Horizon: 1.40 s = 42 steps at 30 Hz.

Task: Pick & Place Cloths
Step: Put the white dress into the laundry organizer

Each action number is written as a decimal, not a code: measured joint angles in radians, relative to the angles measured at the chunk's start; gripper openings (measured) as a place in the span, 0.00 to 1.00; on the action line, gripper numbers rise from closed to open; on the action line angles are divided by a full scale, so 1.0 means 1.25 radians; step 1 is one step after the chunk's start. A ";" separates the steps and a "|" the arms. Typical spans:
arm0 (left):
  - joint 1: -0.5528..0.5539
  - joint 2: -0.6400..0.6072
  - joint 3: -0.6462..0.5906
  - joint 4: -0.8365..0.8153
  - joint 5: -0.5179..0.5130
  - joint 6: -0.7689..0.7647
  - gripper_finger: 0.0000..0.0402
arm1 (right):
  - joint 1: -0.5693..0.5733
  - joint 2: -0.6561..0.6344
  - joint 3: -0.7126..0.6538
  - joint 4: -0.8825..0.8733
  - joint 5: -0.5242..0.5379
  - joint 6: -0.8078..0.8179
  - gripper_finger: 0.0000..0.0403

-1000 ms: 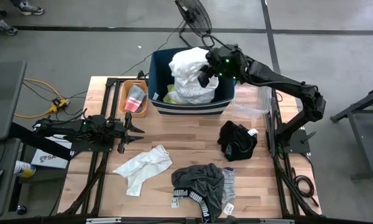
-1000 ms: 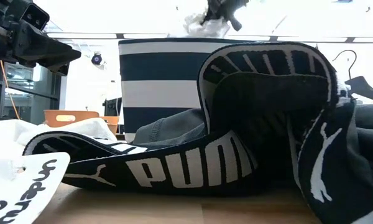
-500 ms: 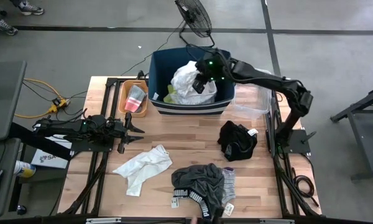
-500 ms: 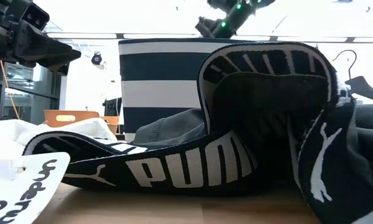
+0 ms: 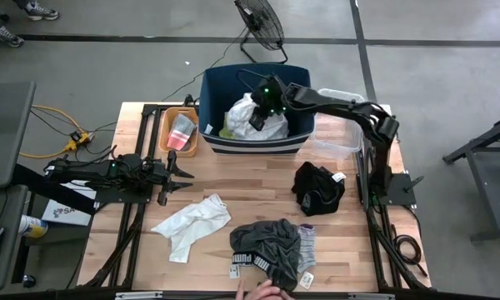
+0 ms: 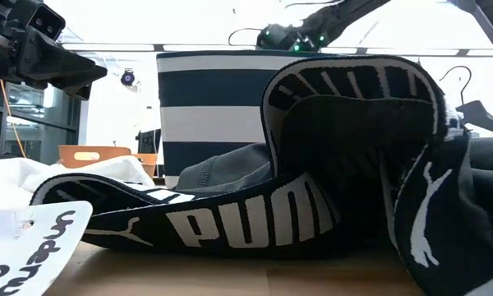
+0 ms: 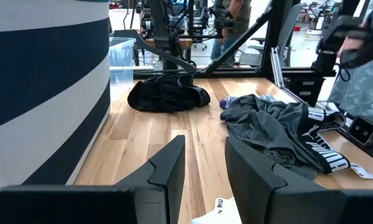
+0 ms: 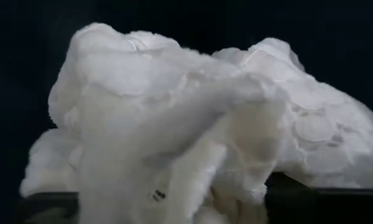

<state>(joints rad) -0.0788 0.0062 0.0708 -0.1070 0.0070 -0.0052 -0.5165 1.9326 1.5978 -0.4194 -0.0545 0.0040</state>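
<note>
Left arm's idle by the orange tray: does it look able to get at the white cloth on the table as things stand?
Probably yes. The left tool hovers empty just beside the white cloth, with bare table between them and nothing in the way.

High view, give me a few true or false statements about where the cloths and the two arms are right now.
1. The right pincer is over the navy bin, on a white cloth. True.
2. The left pincer holds the black cloth. False: it holds nothing, and waits at the table's left.
3. The grey shorts lie in the bin. False: they lie on the table's near edge.
4. Another white cloth lies on the table. True.
</note>
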 joint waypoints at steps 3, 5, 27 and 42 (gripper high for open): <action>0.000 0.000 0.000 0.000 0.000 0.000 0.28 | -0.003 0.022 0.000 0.001 -0.002 0.002 0.14; 0.000 0.000 0.000 0.000 0.000 0.000 0.28 | -0.003 0.036 0.000 0.005 -0.009 0.002 0.14; 0.000 0.000 0.000 0.000 0.000 0.000 0.28 | 0.007 0.082 0.000 0.015 -0.019 0.104 0.29; 0.000 0.000 0.000 0.000 0.000 0.000 0.28 | 0.028 -0.050 -0.002 0.025 0.065 0.149 0.80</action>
<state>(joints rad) -0.0790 0.0061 0.0708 -0.1071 0.0069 -0.0051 -0.4817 1.8698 1.5959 -0.3876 0.0270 0.1907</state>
